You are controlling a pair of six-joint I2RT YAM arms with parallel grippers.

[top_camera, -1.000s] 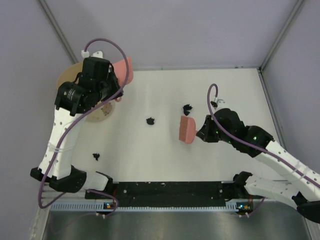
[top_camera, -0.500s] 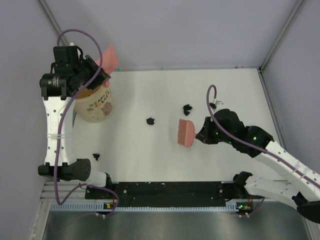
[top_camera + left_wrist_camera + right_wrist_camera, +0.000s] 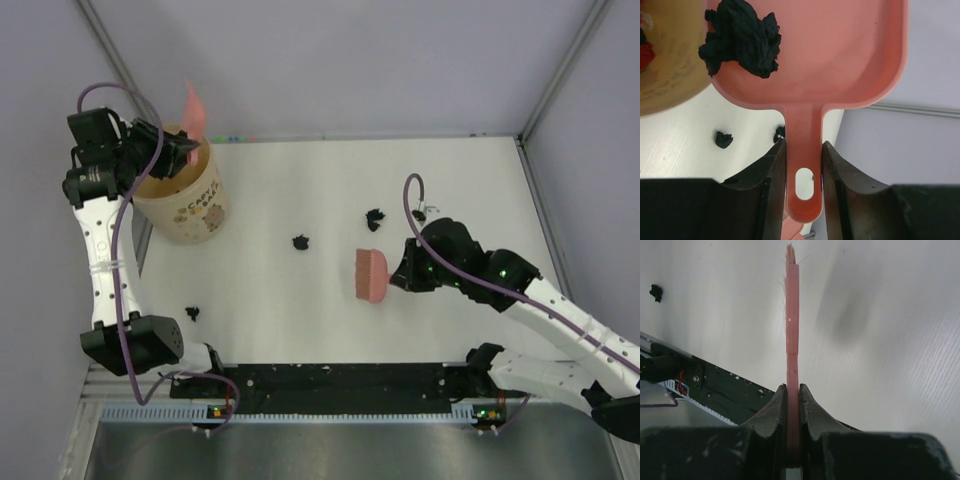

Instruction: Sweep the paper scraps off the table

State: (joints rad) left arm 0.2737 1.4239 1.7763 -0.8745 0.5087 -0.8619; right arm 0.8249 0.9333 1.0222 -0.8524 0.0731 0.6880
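My left gripper (image 3: 168, 152) (image 3: 803, 170) is shut on the handle of the pink dustpan (image 3: 192, 112) (image 3: 840, 55), held tilted over the tan waste bin (image 3: 190, 205) (image 3: 660, 75) at the table's (image 3: 460, 190) far left. One black paper wad (image 3: 740, 37) lies in the pan at its lip, next to the bin's rim. Three scraps lie on the table: one (image 3: 375, 218) at mid-right, one (image 3: 300, 241) in the middle, one (image 3: 191, 313) near left. My right gripper (image 3: 405, 272) (image 3: 792, 400) is shut on the pink brush (image 3: 371, 275) (image 3: 792, 315), bristles pointing left.
A black strip (image 3: 340, 385) (image 3: 715, 385) runs along the table's near edge. Grey-lilac walls enclose the far, left and right sides. The left arm stands along the left edge, its cable looping above. One scrap (image 3: 656, 292) shows far left in the right wrist view.
My left arm has swung the dustpan left, uncovering the bin and tipping the pan up over its rim. My right gripper with the brush has shifted slightly nearer.
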